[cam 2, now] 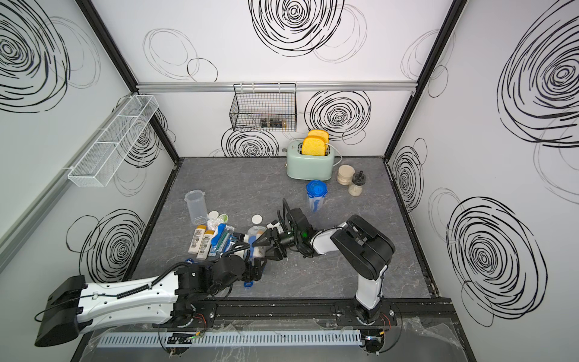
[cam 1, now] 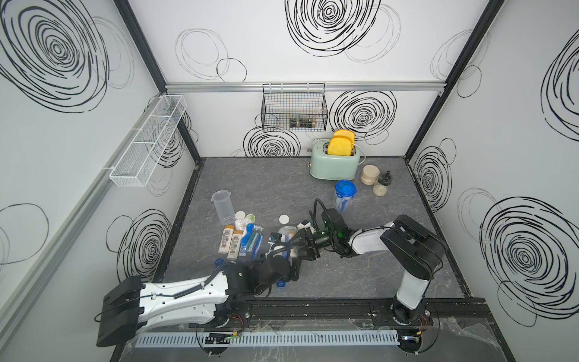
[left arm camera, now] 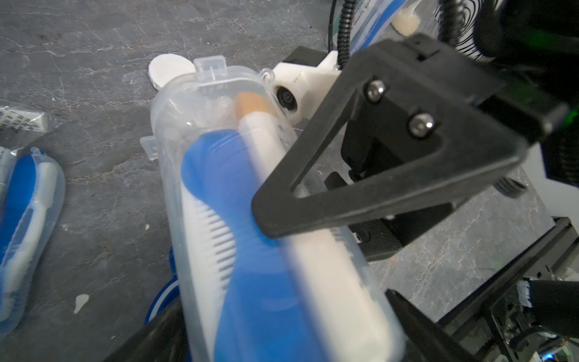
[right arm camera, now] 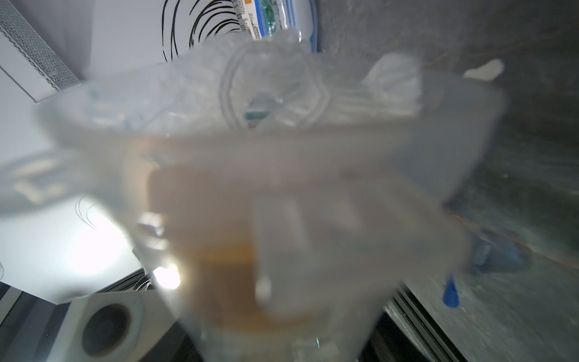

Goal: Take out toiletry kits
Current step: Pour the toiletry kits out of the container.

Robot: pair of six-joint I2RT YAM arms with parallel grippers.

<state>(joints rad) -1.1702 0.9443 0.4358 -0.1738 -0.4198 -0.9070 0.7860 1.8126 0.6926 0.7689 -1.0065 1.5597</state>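
Clear container holding blue toothbrush, clamped in wide left jaws.
Right jaws half-closed against its side; grip impossible to tell.

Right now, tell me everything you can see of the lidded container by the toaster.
The tall clear plastic container stands upright on the grey table, just in front of the mint toaster. Its blue clip lid sits closed on top. Blue and white contents show through the wall. Nothing touches it.
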